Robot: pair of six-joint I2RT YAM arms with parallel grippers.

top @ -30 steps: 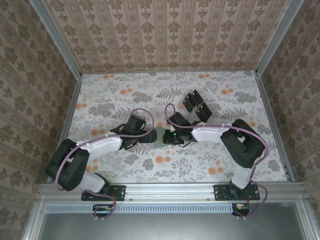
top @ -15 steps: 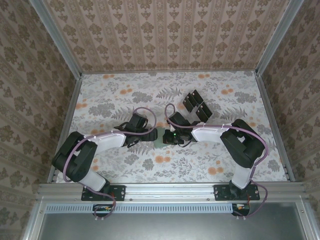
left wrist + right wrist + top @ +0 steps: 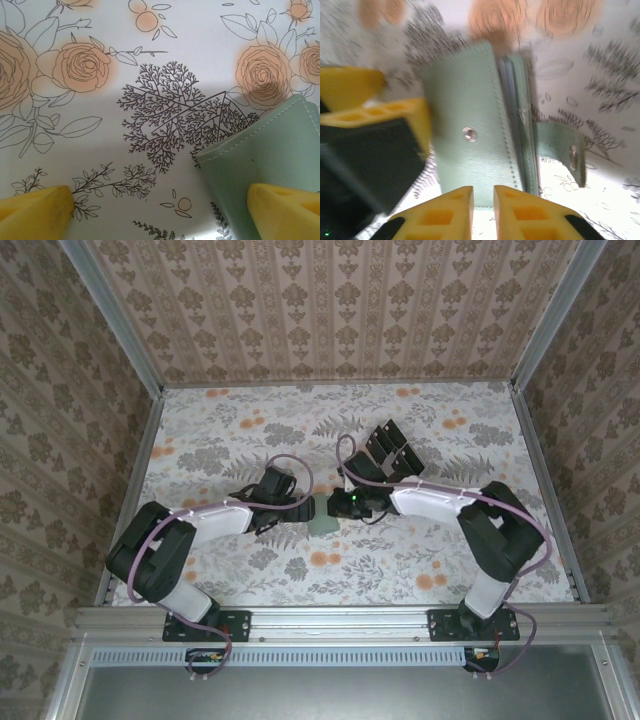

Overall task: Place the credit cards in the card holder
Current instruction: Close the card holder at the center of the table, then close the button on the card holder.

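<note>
**Right claw** (image 3: 483,200): yellow fingers nearly together with a slim gap, nothing seen in it.
**Sage-green soft rectangular wallet** (image 3: 470,120): lies flat on the floral tabletop (image 3: 150,60), just beyond your right fingertips. Its snap tab hangs open and its long axis runs straight away from that claw.
**Left claw** (image 3: 160,205): spread wide, one finger over the wallet's corner.
**Thin black rectangular cards** (image 3: 393,448): on the far side, well apart from the wallet and nearer your right arm, so that arm probably fetches.
</note>
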